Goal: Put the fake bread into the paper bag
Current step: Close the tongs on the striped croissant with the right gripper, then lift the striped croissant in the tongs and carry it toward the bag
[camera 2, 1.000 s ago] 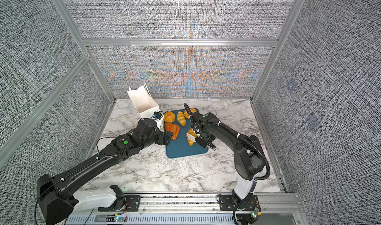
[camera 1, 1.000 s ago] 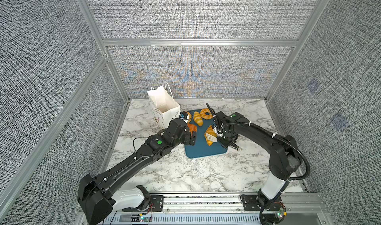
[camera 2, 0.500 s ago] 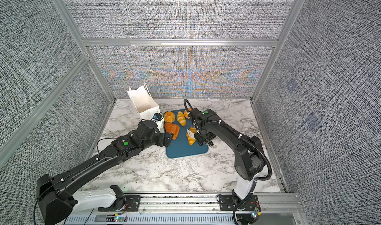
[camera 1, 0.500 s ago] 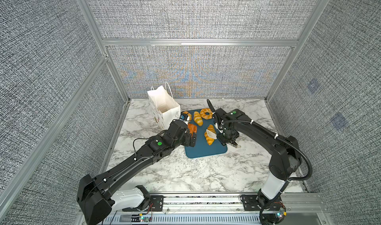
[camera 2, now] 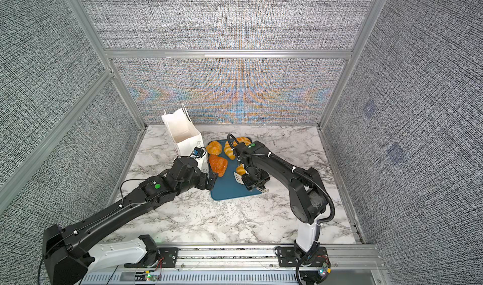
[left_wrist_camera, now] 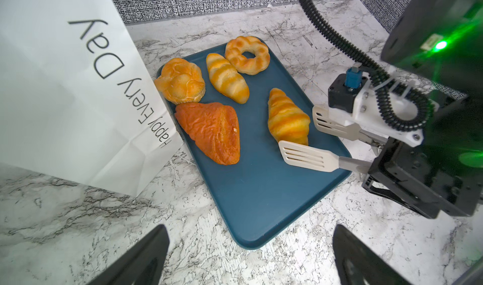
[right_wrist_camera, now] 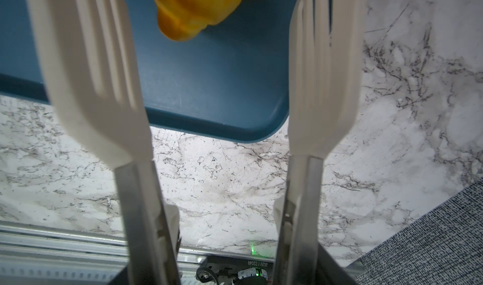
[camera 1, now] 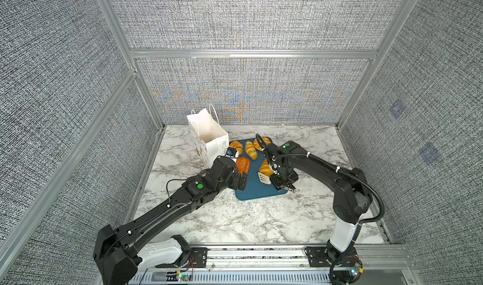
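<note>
Fake bread (camera 1: pixel 250 150): five pieces in both top views, all on the teal tray (camera 1: pixel 257 192). Paper bag (camera 1: pixel 209 137) upright, mouth open, just beside the tray's far-left corner. Left claw (camera 1: pixel 239 182) at the tray's left edge; right claw (camera 1: pixel 281 178) over its right edge.

Left wrist view: left claw spread wide above the tray's near corner. Right claw grips white tongs (left_wrist_camera: pixel 305 155), blades apart, croissant (left_wrist_camera: pixel 287 118) end between them. Triangle (left_wrist_camera: pixel 211 132), round bun (left_wrist_camera: pixel 180 81), ridged roll (left_wrist_camera: pixel 226 78) and ring (left_wrist_camera: pixel 247 55) fill the tray's far and left parts.

Right wrist view: tong blades flank the croissant tip over the tray; marble table (right_wrist_camera: pixel 222 179) beyond its corner.
</note>
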### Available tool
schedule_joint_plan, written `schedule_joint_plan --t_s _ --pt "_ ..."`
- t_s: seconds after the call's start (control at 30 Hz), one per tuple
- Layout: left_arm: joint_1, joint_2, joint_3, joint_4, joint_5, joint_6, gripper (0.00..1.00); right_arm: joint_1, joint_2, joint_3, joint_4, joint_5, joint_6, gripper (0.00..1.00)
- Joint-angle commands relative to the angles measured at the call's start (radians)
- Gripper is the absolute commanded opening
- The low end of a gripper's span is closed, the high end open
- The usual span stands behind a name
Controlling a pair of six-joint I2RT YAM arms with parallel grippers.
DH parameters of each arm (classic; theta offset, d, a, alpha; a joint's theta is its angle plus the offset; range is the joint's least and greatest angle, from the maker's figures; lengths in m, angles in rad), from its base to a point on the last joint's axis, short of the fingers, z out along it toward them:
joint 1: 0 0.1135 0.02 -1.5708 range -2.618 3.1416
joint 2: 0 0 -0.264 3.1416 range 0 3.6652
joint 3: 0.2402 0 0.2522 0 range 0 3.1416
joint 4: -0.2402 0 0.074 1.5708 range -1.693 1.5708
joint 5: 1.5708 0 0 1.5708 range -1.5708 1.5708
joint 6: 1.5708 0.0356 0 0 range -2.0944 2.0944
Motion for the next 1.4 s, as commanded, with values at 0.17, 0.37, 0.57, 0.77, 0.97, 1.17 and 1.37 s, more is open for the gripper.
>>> schedule_joint_plan --t_s 0.17,0.37,0.57,0.77,0.97,1.17,1.37 --pt "0.0 -0.03 -0.016 0.005 -0.026 -0.001 0.99 -0.006 0.079 0.07 -0.024 0.027 -0.001 0.65" --pt "0.0 -0.034 -0.005 0.003 -0.026 0.007 0.99 -0.034 0.112 0.07 -0.012 0.027 -0.058 0.65" --pt "0.0 -0.015 0.005 0.015 -0.015 0.008 0.99 -0.055 0.125 0.09 -0.031 0.025 -0.109 0.55" --pt "0.0 0.019 0.038 0.012 -0.006 0.02 0.99 -0.054 0.135 0.1 -0.042 0.011 -0.145 0.42" --pt "0.0 0.025 0.038 0.027 -0.011 0.019 0.99 -0.058 0.104 0.079 -0.039 -0.009 -0.179 0.39" --pt "0.0 0.035 0.036 0.049 -0.013 0.024 0.99 -0.07 0.069 0.063 -0.024 -0.063 -0.199 0.38" --pt "0.0 0.063 0.077 0.074 -0.017 0.063 0.99 -0.082 0.033 0.022 0.014 -0.1 -0.202 0.36"
